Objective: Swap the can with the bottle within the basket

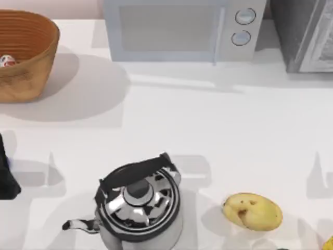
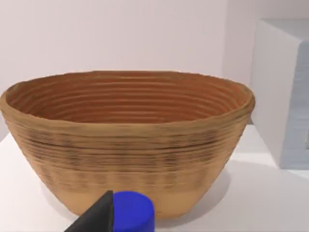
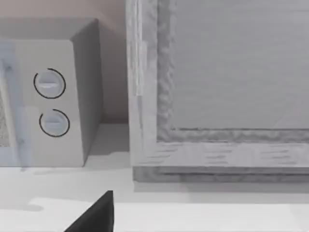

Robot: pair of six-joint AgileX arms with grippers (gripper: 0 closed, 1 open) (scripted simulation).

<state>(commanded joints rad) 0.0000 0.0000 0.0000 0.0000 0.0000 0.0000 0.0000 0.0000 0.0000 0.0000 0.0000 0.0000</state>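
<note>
Top view: basket (image 1: 26,57) upper left of frame; can (image 1: 6,61) inside it at the left edge. Left arm (image 1: 6,174) dark at the left edge, mid-low. Kettle (image 1: 138,205) bottom centre, potato (image 1: 252,211) lower right, microwave (image 1: 179,28) top.
Left wrist view: basket (image 2: 128,145) centre; bottle (image 2: 133,212) at bottom edge touching a black finger (image 2: 99,217); can't tell if gripped.
Right wrist view: microwave (image 3: 48,92) left, grey cabinet (image 3: 217,92) right; black finger (image 3: 99,215) bottom, grip unclear.

place: kitchen (rendered) | cues: microwave (image 1: 179,28), kettle (image 1: 140,205), potato (image 1: 253,211) on white counter (image 1: 208,130)
</note>
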